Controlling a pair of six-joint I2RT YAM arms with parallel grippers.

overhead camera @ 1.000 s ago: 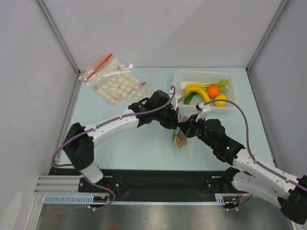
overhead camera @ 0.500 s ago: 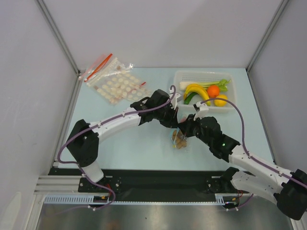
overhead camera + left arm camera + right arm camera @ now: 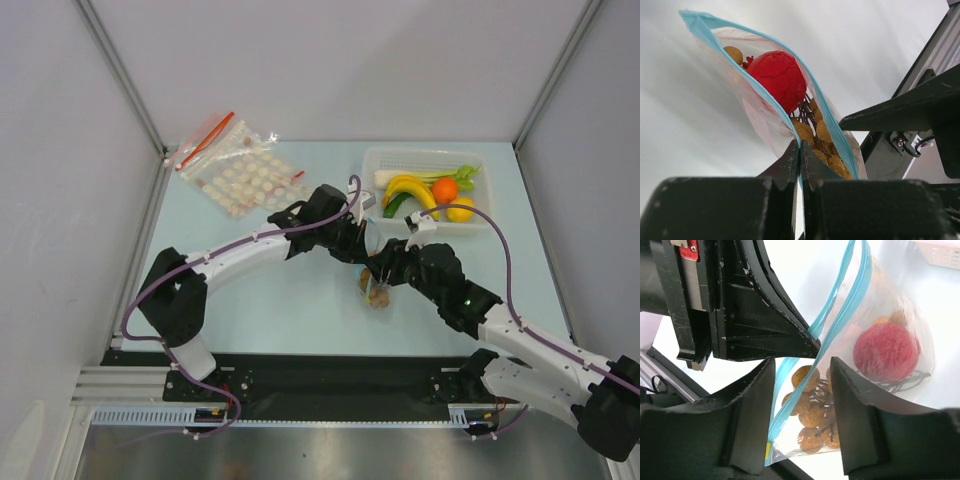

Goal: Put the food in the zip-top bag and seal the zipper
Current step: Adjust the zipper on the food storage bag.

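Observation:
The zip-top bag (image 3: 765, 115) hangs from my left gripper (image 3: 800, 150), whose jaws are shut on one side of its blue-teal zipper (image 3: 705, 27). The food is inside: a red fruit (image 3: 777, 77) above tan-brown round fruits (image 3: 822, 135) on dark stems. The zipper's two strips stand apart along the bag's mouth. In the right wrist view, my right gripper (image 3: 801, 362) is open, its fingers (image 3: 750, 415) either side of the bag (image 3: 880, 305) without touching it. From above, both grippers (image 3: 368, 252) (image 3: 385, 270) meet over the bag (image 3: 378, 292) at mid-table.
A white tray (image 3: 425, 153) at the back right holds bananas (image 3: 410, 188), an orange (image 3: 444, 189), a lemon (image 3: 461, 208) and greens. A clear bag with a red strip (image 3: 205, 140) and white discs (image 3: 245, 180) lies at the back left.
My right gripper has opened and let go of the bag's edge. The left gripper stays shut on the bag and has shifted slightly toward the back left.

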